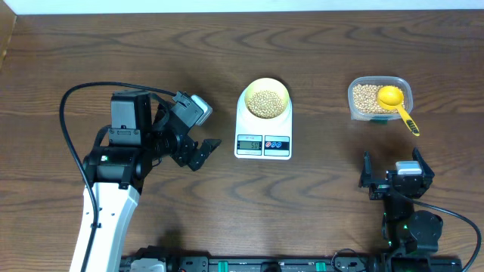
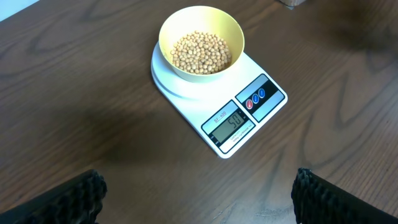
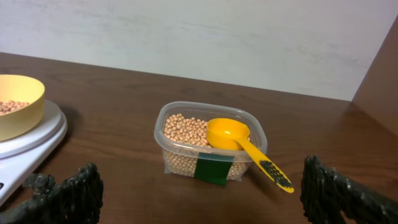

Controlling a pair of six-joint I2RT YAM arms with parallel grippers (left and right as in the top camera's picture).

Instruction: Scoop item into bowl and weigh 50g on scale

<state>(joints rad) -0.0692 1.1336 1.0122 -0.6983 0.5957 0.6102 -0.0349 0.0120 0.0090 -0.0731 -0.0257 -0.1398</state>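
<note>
The black ribbed fingers (image 2: pixel 71 199) of my left gripper (image 2: pixel 198 205) are sitting at the bottom corners of the left wrist view. They are spread wide and holding nothing, and only the dark wooden table (image 2: pixel 93 112) is lying between them. Beyond them the white scale (image 2: pixel 186 102) is standing on the table. The pale-yellow bowl (image 2: pixel 235 31) is resting on its round plate, with a heap of tan beans (image 2: pixel 200 53) inside. The display (image 2: pixel 229 126) is showing digits, but I am not reading them with certainty. My right gripper (image 3: pixel 202 202) is also gaping wide and empty. It is facing the clear tub (image 3: pixel 169 118), where the yellow scoop (image 3: pixel 229 134) is lying on more beans — its handle is leaning over the rim. The tub is standing well apart from the scale.
</note>
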